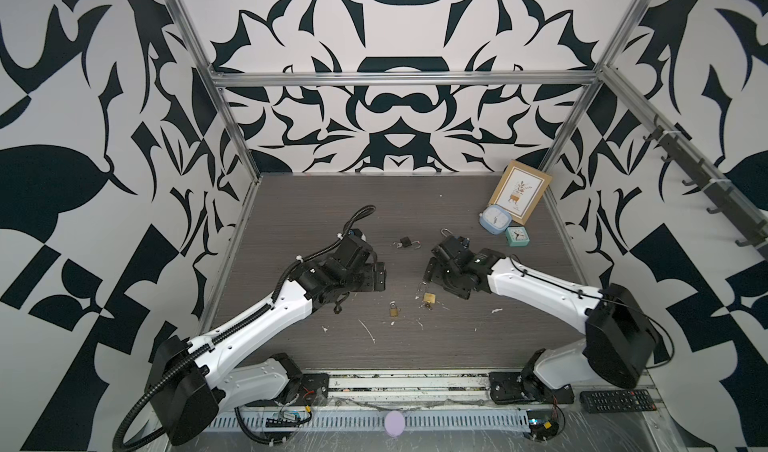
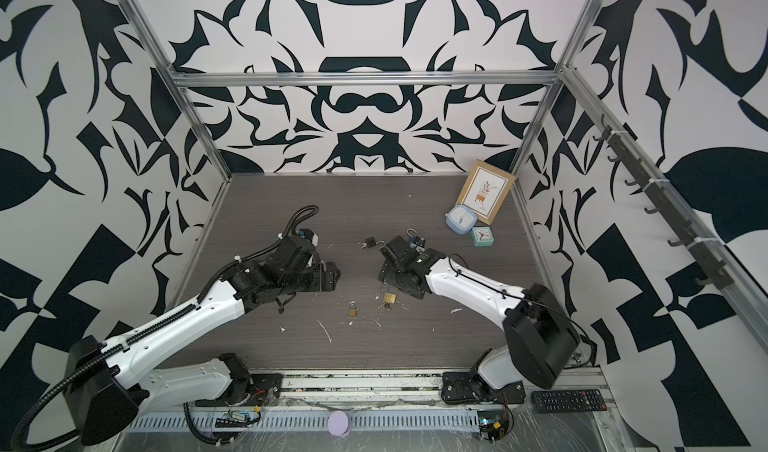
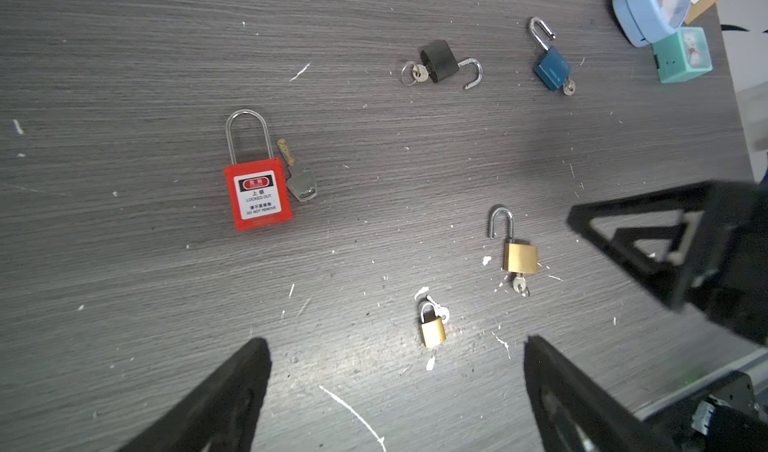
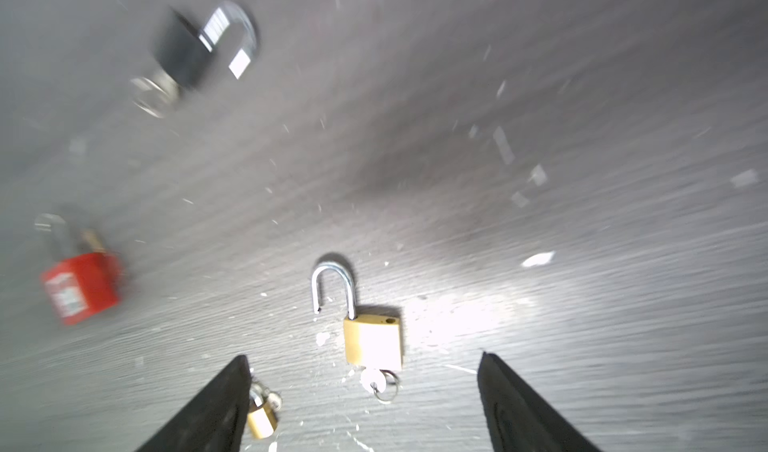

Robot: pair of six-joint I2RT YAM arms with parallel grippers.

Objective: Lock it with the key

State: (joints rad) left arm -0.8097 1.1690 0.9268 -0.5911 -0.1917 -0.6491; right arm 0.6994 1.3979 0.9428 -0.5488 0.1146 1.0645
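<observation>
R gripper (image 4: 363, 355): fingers spread wide, nothing btwn them, low over the table (image 4: 582, 263). The wrist view is blurred toward its edges but sharp enough here. Just ahead of the tips lies the open brass padlock (image 4: 372, 340), flat on its face, w/ the key (image 4: 372, 377) seated in the keyway and a small ring on it. The shackle (image 4: 332, 288) is up and swung away from its hole, free end off to one side of the body. In a top view the open brass padlock (image 1: 429, 297) sits just beside the R gripper, near table centre.

L gripper (image 3: 395, 338): also spread, empty, apart from that lock. The small brass padlock (image 3: 433, 331) lies near its tips, shackle shut.

Handling, as I judge it: the body is small, dense, rigid, smooth metal, so it'll prob. skate on the tabletop if pushed from one side only. Best hold = pinch across the body's two narrow sides, leaving shackle and key free. The shackle likely pivots loosely; it needs swinging over its hole, then a straight press. The key is thin and fiddly: take it by the flat bow, not the ring.

Further out: red padlock (image 3: 257, 194), black padlock (image 3: 440, 60), blue padlock (image 3: 550, 68).
</observation>
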